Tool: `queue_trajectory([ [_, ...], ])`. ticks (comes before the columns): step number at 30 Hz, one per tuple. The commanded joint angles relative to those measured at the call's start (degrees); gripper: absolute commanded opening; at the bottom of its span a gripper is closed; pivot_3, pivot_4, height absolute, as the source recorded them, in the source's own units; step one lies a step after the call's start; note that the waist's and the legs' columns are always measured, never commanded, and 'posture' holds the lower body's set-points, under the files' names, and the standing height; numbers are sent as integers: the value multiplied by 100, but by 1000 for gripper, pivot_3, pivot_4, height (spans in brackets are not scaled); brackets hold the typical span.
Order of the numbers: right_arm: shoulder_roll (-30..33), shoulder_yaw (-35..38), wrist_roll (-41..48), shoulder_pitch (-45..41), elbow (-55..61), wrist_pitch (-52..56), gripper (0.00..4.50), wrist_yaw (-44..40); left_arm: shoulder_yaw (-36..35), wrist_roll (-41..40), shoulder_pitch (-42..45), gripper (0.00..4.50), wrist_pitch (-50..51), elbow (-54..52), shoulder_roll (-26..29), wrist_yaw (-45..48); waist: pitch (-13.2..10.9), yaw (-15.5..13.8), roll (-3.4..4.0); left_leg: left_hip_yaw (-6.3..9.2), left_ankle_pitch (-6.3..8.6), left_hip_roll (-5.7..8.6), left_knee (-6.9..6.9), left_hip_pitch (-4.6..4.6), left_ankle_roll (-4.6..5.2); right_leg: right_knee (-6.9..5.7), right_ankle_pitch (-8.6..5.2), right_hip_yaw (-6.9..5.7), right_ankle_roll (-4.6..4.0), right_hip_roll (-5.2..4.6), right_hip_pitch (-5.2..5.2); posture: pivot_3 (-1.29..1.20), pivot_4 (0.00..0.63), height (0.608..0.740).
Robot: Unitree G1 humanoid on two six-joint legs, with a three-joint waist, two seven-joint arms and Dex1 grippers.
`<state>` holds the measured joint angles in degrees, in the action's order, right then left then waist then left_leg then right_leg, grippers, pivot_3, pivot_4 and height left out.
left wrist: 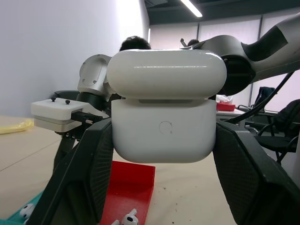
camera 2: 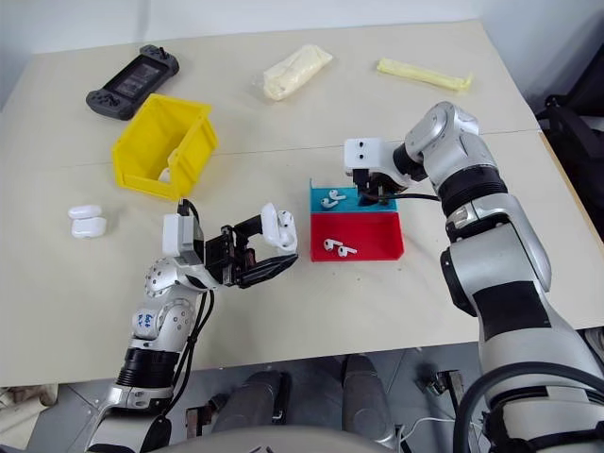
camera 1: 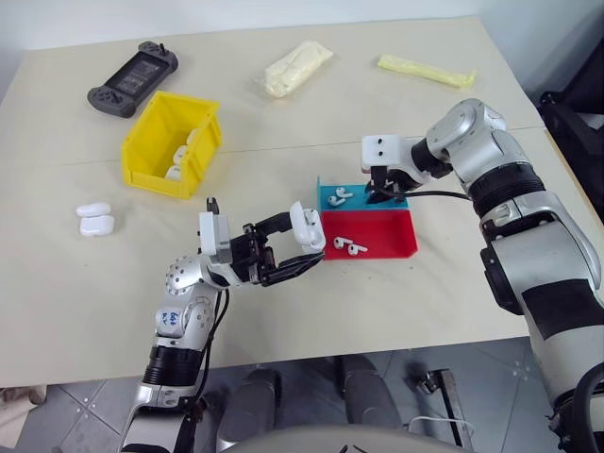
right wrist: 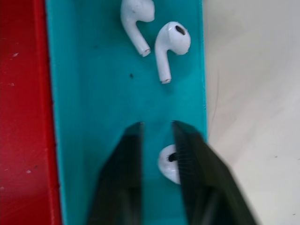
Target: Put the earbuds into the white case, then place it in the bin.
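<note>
The left tool [camera 1: 294, 253] clamps the white case [camera 1: 307, 226], lid ajar, above the counter [camera 1: 377, 302] beside the red tray [camera 1: 377, 247]. The right tool [right wrist: 157, 140], fingers narrowly parted, straddles one of the earbuds [right wrist: 168, 164] in the blue tray [right wrist: 93, 117]. The bin [camera 1: 160, 142] sits well apart.

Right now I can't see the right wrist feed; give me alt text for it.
The right tool points down into the blue tray, its two black fingers straddling one white earbud without visibly closing on it. Two more earbuds lie farther along the tray, and the red tray adjoins it.
</note>
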<state>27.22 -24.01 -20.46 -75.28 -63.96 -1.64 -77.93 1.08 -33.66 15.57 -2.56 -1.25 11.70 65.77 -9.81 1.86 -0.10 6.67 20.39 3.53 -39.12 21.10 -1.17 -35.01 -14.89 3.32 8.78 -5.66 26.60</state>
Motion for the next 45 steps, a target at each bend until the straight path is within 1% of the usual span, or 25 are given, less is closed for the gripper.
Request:
queue_trajectory([
  [1, 134, 79, -9, -31, 109, -186, 1973, 140, -7, -114, 84, 2774, -27, -54, -36, 29, 0, -2, 0, 0, 0, 0, 0, 0, 0, 0, 0, 0, 0, 0, 0, 0, 150, 740],
  [4, 161, 47, -83, -70, 7, -344, 1973, 319, -9, -108, 71, 2774, -32, -69, -45, 23, 0, -2, 0, 0, 0, 1, 0, 1, 0, 0, 0, 0, 0, -1, 0, 0, 150, 740],
  [15, 306, -133, -447, -214, -349, -1305, 1973, 456, -25, -68, -9, 2774, -91, -140, -77, -59, 0, -3, 0, -3, 0, 2, -1, 0, 0, 0, 0, 1, 0, -1, 0, 0, 150, 740],
  [25, 363, -341, -740, -201, -534, -2359, 1973, 683, -37, -54, -2, 2774, -134, -144, -87, -114, 0, -1, 0, -3, 0, 1, -1, 0, 0, -1, 0, 1, 0, 0, 0, 0, 150, 740],
  [35, 424, -548, -1064, -325, -754, -2749, 1973, 856, -64, -61, 10, 2774, -130, -197, -65, -190, 0, -6, 0, -3, 0, 1, -2, -2, 0, -2, 0, 1, 0, 0, -1, 0, 150, 740],
  [45, 310, -451, -979, -313, -838, -2926, 1973, 784, -50, -54, -20, 2774, -139, -254, -74, -283, 0, -7, 0, -3, 0, 2, -2, -3, 0, -2, 0, 1, 0, 0, -3, 0, 150, 740],
])
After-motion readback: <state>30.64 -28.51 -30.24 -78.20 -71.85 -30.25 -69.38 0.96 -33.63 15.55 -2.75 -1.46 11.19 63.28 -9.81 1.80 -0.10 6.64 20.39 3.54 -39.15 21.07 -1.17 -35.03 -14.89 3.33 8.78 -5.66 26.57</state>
